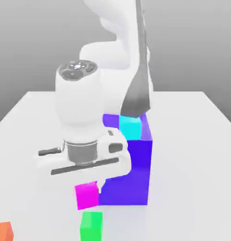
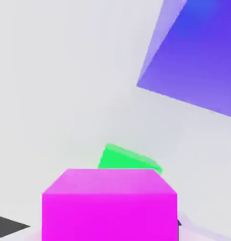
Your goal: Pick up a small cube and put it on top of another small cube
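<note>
Gripper (image 1: 91, 181) clamped on the magenta cube (image 1: 86, 196), held clear of the table at lower centre just above the green cube (image 1: 91, 225); pick done, placing still left.

My arm reaches forward and bends down, wrist vertical, with my claw (image 1: 91, 186) pointing straight down and clamped on the magenta cube (image 1: 86, 196), lifted off the table.

A simulated tabletop: flat white table (image 1: 202, 155), plain untextured coloured cubes
</note>
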You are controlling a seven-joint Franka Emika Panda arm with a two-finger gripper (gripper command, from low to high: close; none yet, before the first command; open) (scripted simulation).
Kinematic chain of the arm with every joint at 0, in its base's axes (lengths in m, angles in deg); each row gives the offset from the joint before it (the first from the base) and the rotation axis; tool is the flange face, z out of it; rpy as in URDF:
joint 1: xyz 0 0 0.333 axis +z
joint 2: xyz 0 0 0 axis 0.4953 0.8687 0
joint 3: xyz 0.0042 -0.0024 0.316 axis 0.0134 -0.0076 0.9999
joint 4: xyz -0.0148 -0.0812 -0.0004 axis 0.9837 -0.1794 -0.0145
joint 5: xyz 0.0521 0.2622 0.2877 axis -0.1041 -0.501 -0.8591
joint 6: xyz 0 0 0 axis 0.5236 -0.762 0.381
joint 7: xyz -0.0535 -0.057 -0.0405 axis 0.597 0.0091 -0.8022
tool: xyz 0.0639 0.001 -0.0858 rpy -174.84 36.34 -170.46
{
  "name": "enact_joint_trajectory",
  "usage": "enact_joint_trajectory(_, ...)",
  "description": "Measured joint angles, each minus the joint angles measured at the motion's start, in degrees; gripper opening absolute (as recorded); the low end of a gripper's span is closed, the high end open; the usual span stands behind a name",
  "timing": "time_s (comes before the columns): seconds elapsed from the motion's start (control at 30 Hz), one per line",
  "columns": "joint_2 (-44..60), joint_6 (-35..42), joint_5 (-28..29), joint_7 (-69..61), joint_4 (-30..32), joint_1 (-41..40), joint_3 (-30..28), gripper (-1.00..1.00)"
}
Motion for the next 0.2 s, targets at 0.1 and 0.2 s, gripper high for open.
enact_joint_trajectory(0.1, 4.7, -4.4, 0.1, -0.2, -0.3, -4.6, 4.8, 1.00)
enact_joint_trajectory(0.2, 4.7, -4.4, 0.1, -0.2, -0.3, -4.6, 4.8, 1.00)
